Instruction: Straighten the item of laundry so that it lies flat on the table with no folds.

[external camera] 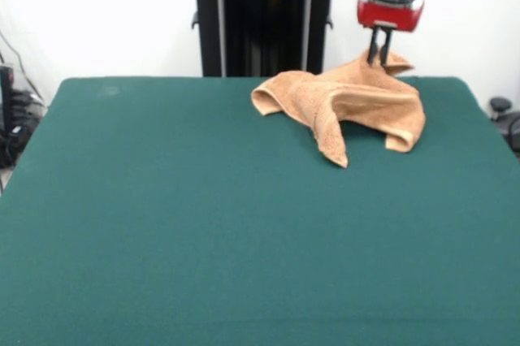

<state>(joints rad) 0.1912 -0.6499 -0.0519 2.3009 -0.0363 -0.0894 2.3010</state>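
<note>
An orange-tan terry towel (349, 102) lies crumpled toward the far right of the dark green table (203, 224). One corner of it is lifted into a peak. My gripper (379, 60) comes down from above and is shut on that raised corner, so the cloth hangs from it in folds. A rolled fold sticks out to the left and a pointed flap droops toward the near side. The rest of the towel rests on the table.
The black pedestal (264, 21) stands behind the table's far edge, just left of the towel. Cables and dark equipment (12, 118) sit off the table's left side, and a dark object (504, 114) off the right.
</note>
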